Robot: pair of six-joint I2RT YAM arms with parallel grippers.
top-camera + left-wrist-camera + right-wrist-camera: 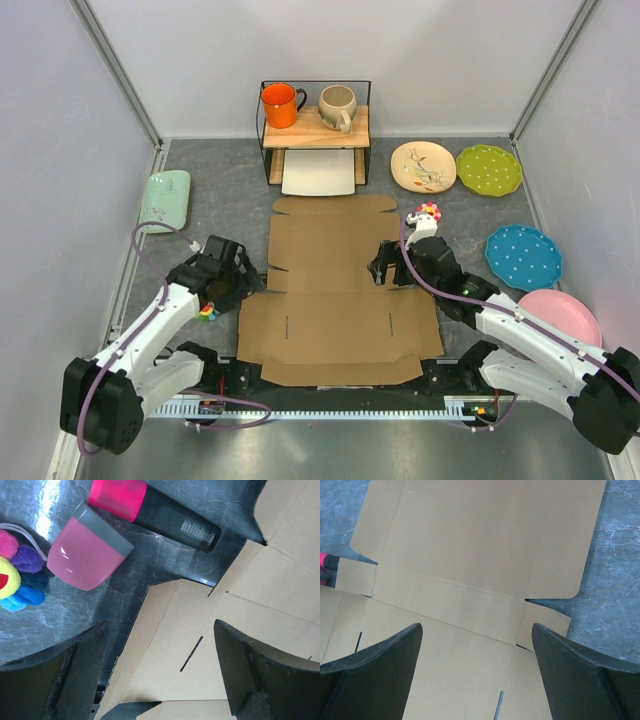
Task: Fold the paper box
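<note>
Overhead view of a grey table (220, 210), with the paper box (335, 300) as a flat, unfolded sheet of brown cardboard at its centre, between two black-and-white robot arms. No flap raised, no wall standing; creases and short slits visible, every panel flush with the surface. Left gripper (248, 282) low at the sheet's left edge, spread wide with nothing held; from its wrist camera, one dark finger (75, 675) over bare table and the other over cardboard, a side flap's edge running between them. Right gripper (388, 264) over the sheet's right side near the narrow middle strip, likewise spread wide and empty; from its wrist camera, both fingers above cardboard, a notch between panels just ahead. Just off the left edge: a pink cup (87, 552), a pink-and-black marker (155, 510) and a bright pom-pom (15, 575). Behind the sheet, a wooden shelf (315, 135) with an orange mug (281, 104) and a beige mug (337, 106), a white tray (318, 172) beneath; a blue plate (523, 256) and others well apart to the right. Judged as the very start of folding: positioning for a first grasp. Next move likely calling for a pinch on a flap edge, one finger slipped under thin cardboard lying flat, then a lift along the crease, the other gripper pressing on the base panel against sliding.
</note>
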